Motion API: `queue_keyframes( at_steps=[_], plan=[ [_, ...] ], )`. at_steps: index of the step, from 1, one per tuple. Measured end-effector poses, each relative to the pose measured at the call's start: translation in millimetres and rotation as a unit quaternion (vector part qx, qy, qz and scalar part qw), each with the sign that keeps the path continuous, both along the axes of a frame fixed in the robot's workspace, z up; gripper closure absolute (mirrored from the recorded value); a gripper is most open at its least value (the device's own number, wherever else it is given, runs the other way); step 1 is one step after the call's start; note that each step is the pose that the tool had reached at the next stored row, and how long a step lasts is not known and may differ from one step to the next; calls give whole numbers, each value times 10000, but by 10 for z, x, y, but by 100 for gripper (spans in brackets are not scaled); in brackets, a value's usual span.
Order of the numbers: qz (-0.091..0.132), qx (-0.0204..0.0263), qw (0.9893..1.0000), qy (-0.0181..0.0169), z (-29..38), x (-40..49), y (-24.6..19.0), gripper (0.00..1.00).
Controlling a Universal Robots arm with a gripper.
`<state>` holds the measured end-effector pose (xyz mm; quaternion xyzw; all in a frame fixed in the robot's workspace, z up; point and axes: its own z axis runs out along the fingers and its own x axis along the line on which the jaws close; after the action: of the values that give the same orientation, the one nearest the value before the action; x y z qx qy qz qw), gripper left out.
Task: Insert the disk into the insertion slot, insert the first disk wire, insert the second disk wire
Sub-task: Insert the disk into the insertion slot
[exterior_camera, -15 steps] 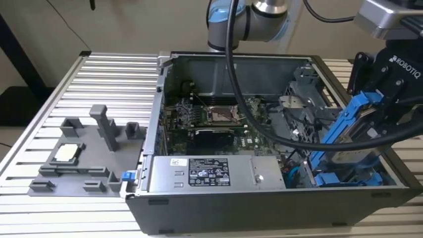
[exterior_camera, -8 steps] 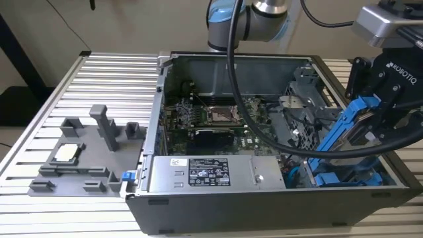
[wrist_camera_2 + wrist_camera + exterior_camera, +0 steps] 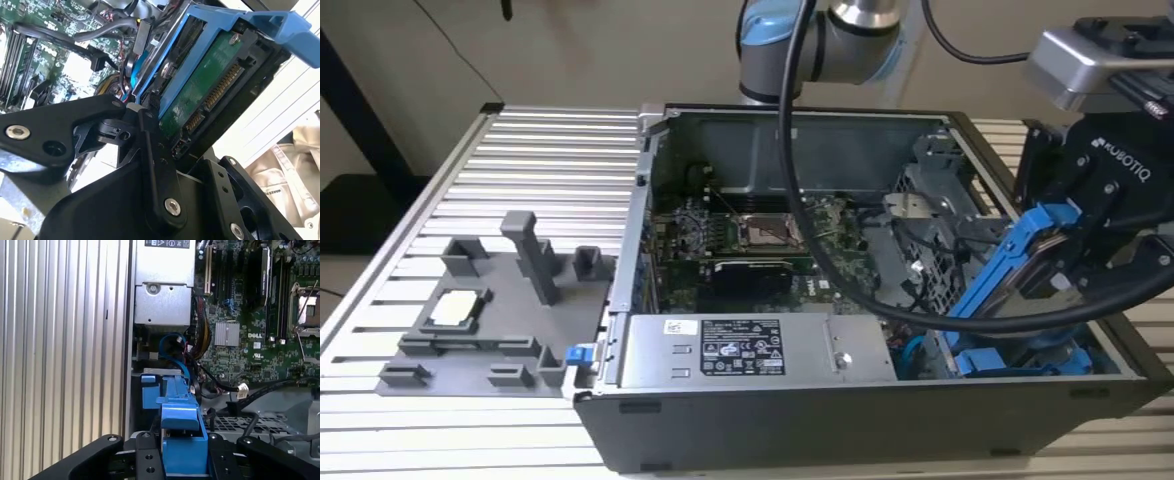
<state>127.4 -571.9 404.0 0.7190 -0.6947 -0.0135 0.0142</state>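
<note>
Holding the disk (image 3: 998,268) tilted, fingers (image 3: 152,155) closed on it, above the case (image 3: 854,420) at the exterior view's right.

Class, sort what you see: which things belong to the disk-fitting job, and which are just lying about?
Job: disk, gripper holding it, open case.
Lying about: grey fixture, power supply, motherboard.

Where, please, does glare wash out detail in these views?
Second wrist view: the motherboard beside the disk is blown white, while the disk is evenly lit; first wrist view: the ribbed table shines pale; exterior view: the case interior sits in shade.
</note>
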Motion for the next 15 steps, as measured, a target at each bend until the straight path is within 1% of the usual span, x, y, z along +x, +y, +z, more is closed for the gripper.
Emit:
queue_keyframes(
  at_steps=[4, 12, 15],
  plan=[
    [4, 0, 10000, 0, -57, 4, 0, 67],
    [10, 1, 10000, 0, -192, 19, 0, 67],
    [12, 0, 10000, 0, -232, 22, 0, 67]
  ],
)
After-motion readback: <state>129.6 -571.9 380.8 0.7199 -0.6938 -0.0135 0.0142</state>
